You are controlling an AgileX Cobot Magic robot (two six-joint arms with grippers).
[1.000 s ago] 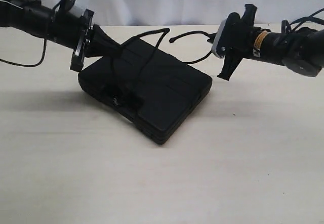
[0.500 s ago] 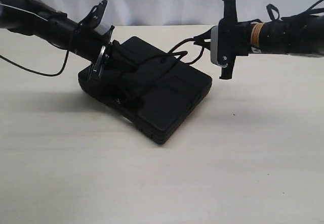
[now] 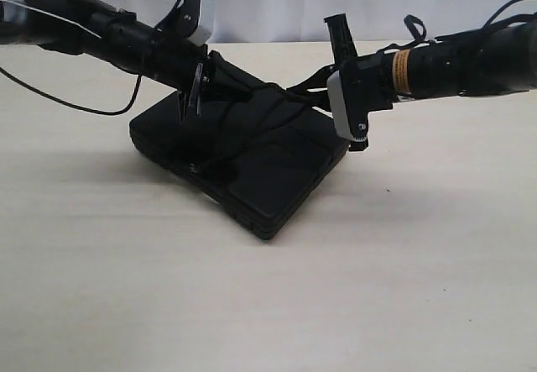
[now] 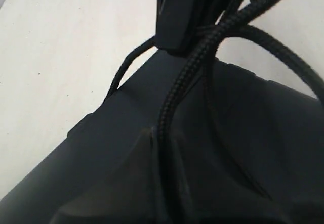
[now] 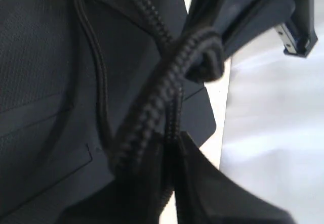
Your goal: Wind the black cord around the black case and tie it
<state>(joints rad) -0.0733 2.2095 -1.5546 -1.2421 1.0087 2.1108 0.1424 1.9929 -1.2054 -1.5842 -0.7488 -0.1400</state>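
**Reader:** Where did the black case [image 3: 277,170] lie?

**Legend:** It lay flat on the pale counter [image 3: 403,288], just left of the centre of the exterior view. One corner was turned toward the lower edge of the frame.

**Reader:** What was the state of the left hand [image 4: 161,138]?

**Legend:** It reached in from the upper left of the exterior view and stood over the far half of the case. Its fingers were pressed together, and the left wrist view showed the black cord [image 4: 185,82] pinched between them. From there the braid rose in a loop above the lid. A thinner strand curved down to the edge of the case.

**Reader:** And the right hand [image 5: 169,140]?

**Legend:** It came in from the upper right of the exterior view, also over the far half of the case. It too was closed on the cord. The right wrist view showed a doubled length of braid clamped between its fingers. The two strands lay twisted together just above the lid.

**Reader:** How did the two hands stand to each other?

**Legend:** Their tips were close together above the case, each visible in the other's wrist view. They did not touch.

**Reader:** Where else did the cord run?

**Legend:** In the exterior view, thin strands ran from the hands down across the lid toward the near left edge.
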